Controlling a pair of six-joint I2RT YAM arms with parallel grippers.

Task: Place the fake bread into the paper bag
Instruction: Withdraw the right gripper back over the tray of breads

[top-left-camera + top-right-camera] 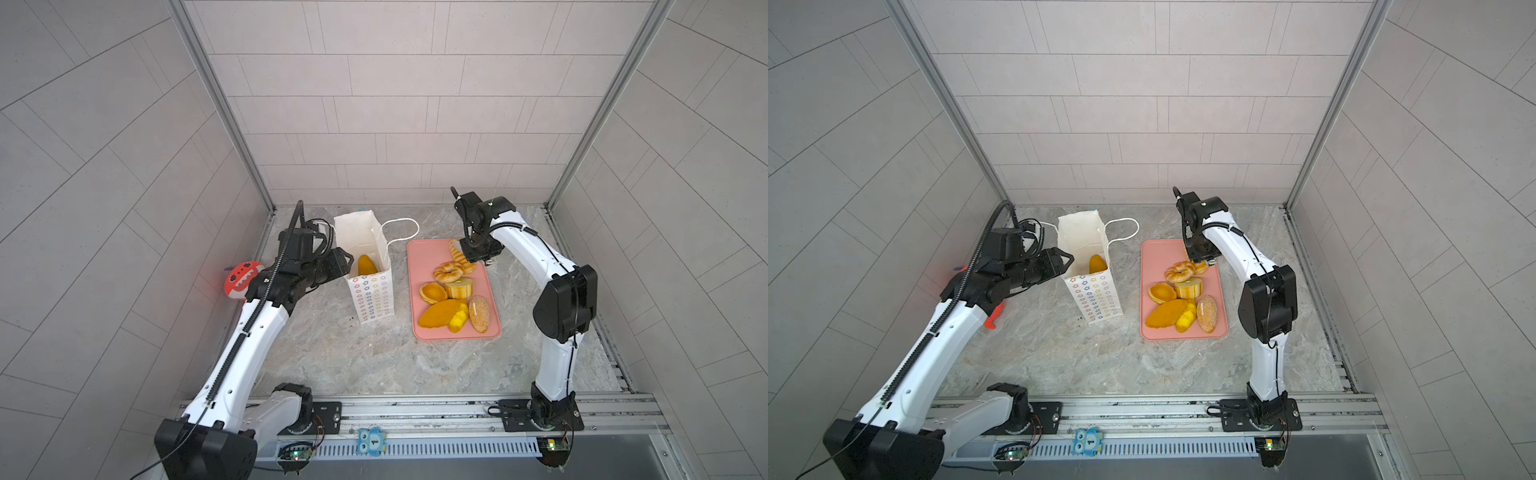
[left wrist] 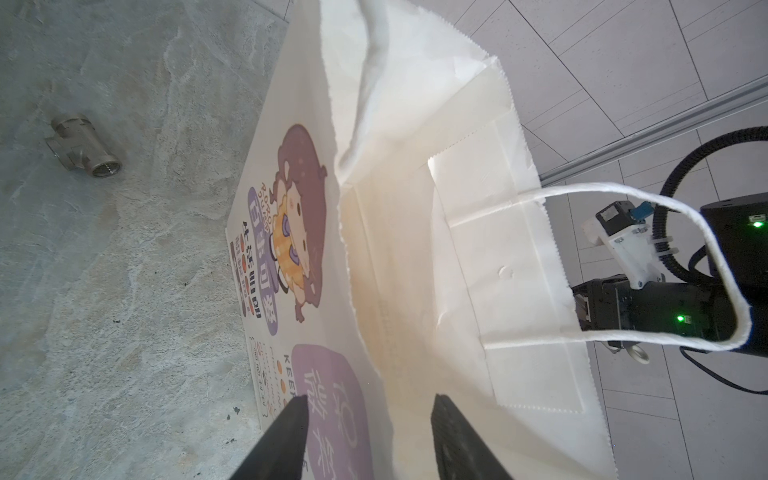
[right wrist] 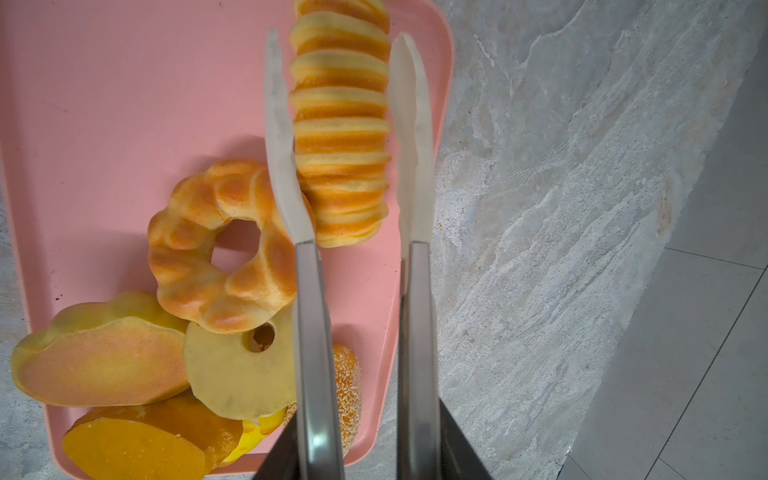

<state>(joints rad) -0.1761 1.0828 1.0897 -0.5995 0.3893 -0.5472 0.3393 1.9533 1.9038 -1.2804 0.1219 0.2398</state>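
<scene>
right fingers apart astride the ridged loaf, left fingers apart astride one wall of the paper bag

The grey marbled tabletop fills the lower middle of both top views. On it the paper bag stands upright left of centre and the pink tray lies right of centre, bare stone between them. A red toy sits at the left edge; the left wrist view shows a metal pipe fitting apart from the bag's printed side.
</scene>
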